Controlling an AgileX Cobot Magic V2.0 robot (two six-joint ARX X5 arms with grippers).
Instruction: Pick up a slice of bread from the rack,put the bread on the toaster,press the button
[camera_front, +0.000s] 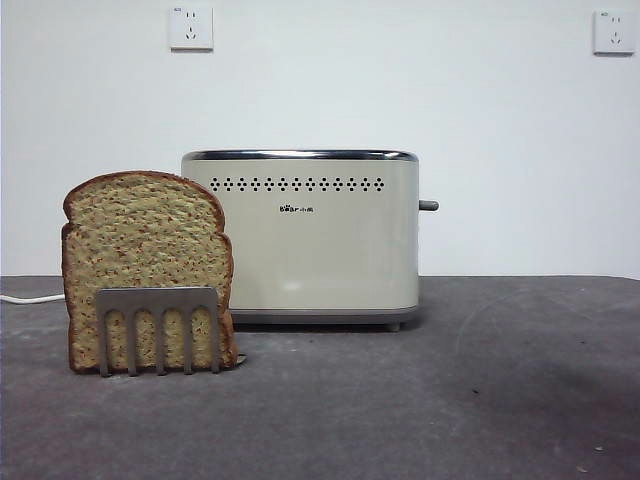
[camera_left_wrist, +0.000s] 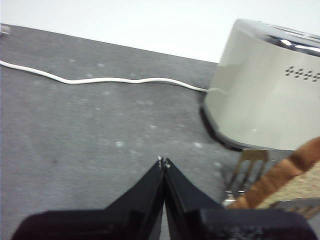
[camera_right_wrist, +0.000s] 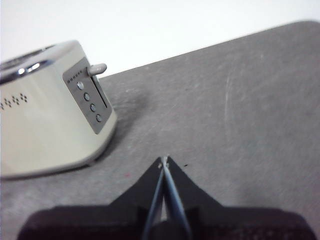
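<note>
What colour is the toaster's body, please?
Cream-beige, with a chrome top rim; the toaster shows best in the front view.

Your left end effector (camera_left_wrist: 163, 162) hangs above the desk (camera_left_wrist: 90, 130) w/ jaws pressed together, tips touching. Your right end effector (camera_right_wrist: 164, 161) is the same: jaws closed, nothing btwn them. Neither arm shows in front view.

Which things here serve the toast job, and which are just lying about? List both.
Job:
slice of bread, standing in the rack
rack
toaster
button
left gripper, shut, near the rack
right gripper, shut, near the button's end

Lying about:
white cable
wall sockets
</note>
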